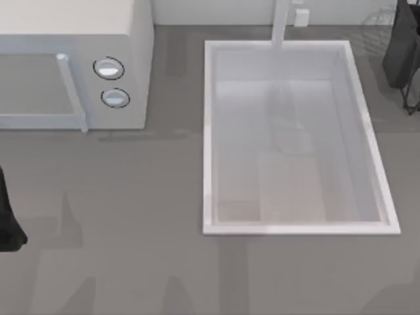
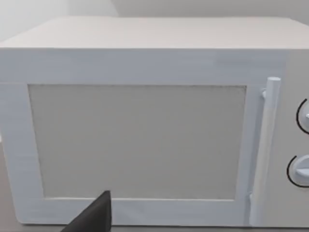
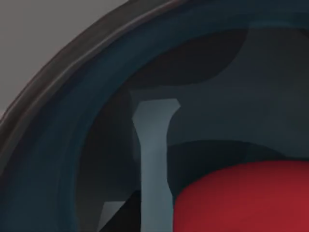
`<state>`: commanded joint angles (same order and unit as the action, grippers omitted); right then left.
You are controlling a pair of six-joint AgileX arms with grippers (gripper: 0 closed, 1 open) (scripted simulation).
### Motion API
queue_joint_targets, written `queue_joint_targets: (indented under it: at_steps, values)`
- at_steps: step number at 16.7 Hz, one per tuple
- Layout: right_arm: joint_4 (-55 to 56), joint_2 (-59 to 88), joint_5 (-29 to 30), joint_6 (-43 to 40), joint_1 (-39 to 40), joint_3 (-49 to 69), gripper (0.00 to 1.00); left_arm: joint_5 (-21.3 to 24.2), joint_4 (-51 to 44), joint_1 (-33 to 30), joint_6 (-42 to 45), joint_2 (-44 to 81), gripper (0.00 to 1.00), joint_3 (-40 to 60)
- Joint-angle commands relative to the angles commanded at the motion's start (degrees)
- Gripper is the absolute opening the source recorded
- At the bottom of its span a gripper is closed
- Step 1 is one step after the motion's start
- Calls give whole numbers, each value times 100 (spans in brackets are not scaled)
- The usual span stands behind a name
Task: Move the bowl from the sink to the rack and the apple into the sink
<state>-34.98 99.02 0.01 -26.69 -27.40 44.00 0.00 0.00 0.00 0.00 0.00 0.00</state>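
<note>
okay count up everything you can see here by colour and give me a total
White: 2, the microwave and the sink with its tap.
Blue: 1, the bowl, close under the right wrist camera.
Red: 1, the apple, seen within the bowl's rim.
Total: 4

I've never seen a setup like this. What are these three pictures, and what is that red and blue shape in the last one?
Two robot arms work at a grey table. The top view looks down on a white sink with nothing in it and a microwave. The left arm sits at the table's left edge, and its wrist camera faces the microwave door. The right arm is at the far right corner. Its wrist camera sits very close to the bowl, with the red apple alongside.
</note>
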Motion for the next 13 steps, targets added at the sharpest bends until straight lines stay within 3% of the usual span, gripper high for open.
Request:
queue_joint_targets:
  at_steps: [5, 13]
  values:
    - [0, 0, 0, 0, 0, 0, 2, 0, 0, 0, 0, 0, 100, 0]
    - [0, 0, 0, 0, 0, 0, 0, 0, 0, 0, 0, 0, 100, 0]
